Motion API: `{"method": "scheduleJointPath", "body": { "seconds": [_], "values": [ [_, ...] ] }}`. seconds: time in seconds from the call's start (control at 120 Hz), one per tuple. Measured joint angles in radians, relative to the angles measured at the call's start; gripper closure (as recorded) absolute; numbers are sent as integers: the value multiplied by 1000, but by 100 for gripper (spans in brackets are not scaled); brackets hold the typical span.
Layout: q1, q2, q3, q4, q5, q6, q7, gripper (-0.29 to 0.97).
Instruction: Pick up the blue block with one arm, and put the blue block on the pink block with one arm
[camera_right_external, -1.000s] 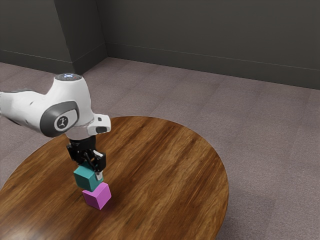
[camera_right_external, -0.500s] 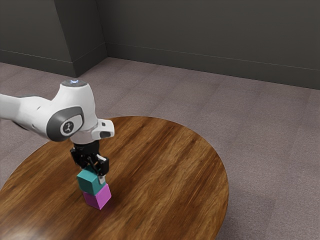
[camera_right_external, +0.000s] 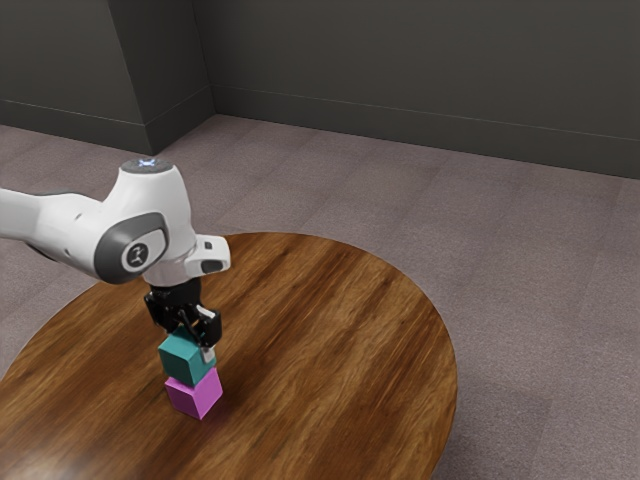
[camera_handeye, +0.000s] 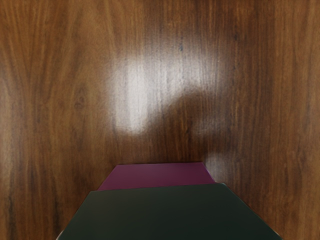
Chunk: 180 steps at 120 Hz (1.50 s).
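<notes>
A round, glossy dark-wood table (camera_right_external: 330, 330) stands on a greyish floor (camera_right_external: 450, 200), perhaps carpet, before dark walls (camera_right_external: 400, 50).

The white arm (camera_right_external: 50, 225) reaches in from the exterior view's left and ends in a rounded, grey-capped joint (camera_right_external: 140, 245) just above the blue block (camera_right_external: 180, 360). Below that joint the black hand (camera_right_external: 178, 305) points straight down at the block. The jaws stand upright, closed against the block from two sides, with one pale fingertip (camera_right_external: 206, 352) against its side toward the exterior view's right.
</notes>
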Motion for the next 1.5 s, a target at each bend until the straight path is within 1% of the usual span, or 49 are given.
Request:
{"method": "scheduleJointPath", "body": {
  "seconds": [0.85, 1.258, 1.325, 1.392, 1.5],
  "values": [
    [-1, -23, 0, -27, 1, 0, -6, 39],
    [-1, -1, 0, -26, 1, 7, -8, 38],
    [-1, 5, 0, -26, 0, 9, -7, 36],
    [-1, 11, 0, -26, -5, 10, -3, 27],
    [-1, 14, 0, -26, -13, 11, 6, 16]
  ]
}}
